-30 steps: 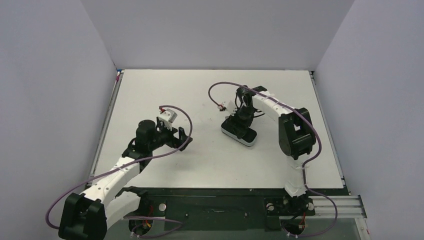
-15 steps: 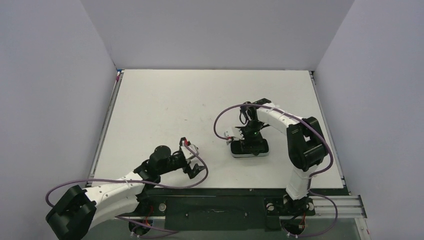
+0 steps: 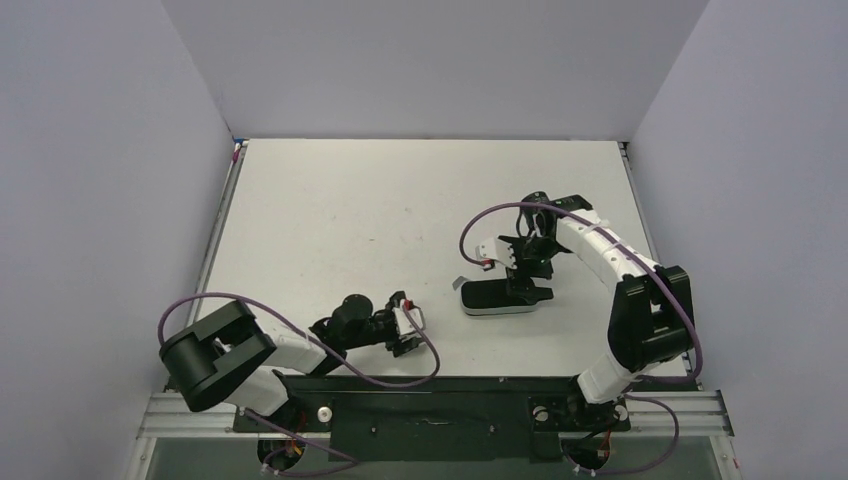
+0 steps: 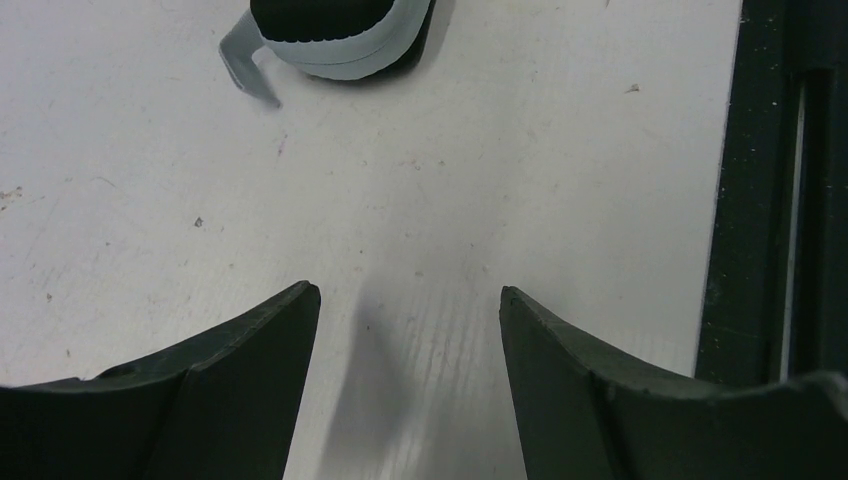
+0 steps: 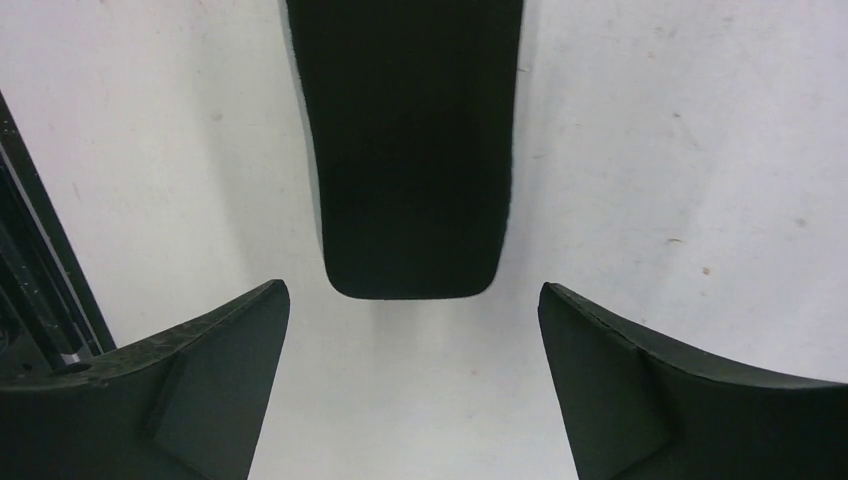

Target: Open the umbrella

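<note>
So the only thing lying on the worktop (image 3: 350, 200) was a black-and-grey oblong sleeve (image 3: 495, 298), flat on its side toward the near right part. It had a little pale grey strap tab (image 3: 460, 284) sticking out of its left end. The umbrella itself I honestly couldn't make out in any view, and I couldn't tell if it was tucked inside that sleeve.

The right gripper (image 3: 530, 285) sat over the sleeve's right end with its fingers spread wide and nothing grasped. From its wrist cam, the black end of the sleeve (image 5: 410, 150) reached about level with the fingertips of the right gripper (image 5: 412, 287). Bare worktop showed on both sides, so no contact that I could see.

The left gripper (image 3: 403, 335) was low by the near edge of the worktop, off to the left of the sleeve and well apart from it. Its wrist view had the left gripper (image 4: 410, 300) parted too, just bare surface in the gap. The sleeve (image 4: 330, 30) and its tab (image 4: 245, 60) were up at the top of that frame.
</note>
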`<state>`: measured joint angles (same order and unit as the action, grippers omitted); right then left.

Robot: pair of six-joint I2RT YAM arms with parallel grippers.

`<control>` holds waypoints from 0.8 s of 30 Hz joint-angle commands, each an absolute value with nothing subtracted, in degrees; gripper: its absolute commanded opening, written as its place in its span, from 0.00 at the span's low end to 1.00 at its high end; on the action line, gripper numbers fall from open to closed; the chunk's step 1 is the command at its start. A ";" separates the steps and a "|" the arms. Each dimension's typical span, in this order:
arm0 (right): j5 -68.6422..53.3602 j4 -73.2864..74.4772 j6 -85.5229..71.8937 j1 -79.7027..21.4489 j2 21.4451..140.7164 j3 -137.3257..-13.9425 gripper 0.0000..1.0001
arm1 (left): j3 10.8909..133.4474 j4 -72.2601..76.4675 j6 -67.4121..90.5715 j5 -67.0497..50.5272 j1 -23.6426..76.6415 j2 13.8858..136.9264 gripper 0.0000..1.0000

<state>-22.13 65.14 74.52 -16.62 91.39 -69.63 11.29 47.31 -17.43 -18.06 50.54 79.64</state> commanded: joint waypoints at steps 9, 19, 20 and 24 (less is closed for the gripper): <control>-18.09 56.88 81.84 -17.62 95.46 -64.67 0.81 | 17.70 64.21 -21.95 -20.61 50.71 90.58 0.60; -17.92 56.80 105.64 -18.87 96.23 -63.53 0.59 | 17.45 69.46 -30.12 -25.97 53.04 96.80 0.49; -17.93 56.79 107.99 -19.09 96.15 -63.27 0.56 | 17.66 69.53 -30.20 -25.91 53.33 97.39 0.47; -18.63 53.74 111.96 -19.63 94.72 -60.65 0.50 | 18.30 70.57 -29.47 -24.82 55.10 99.09 0.42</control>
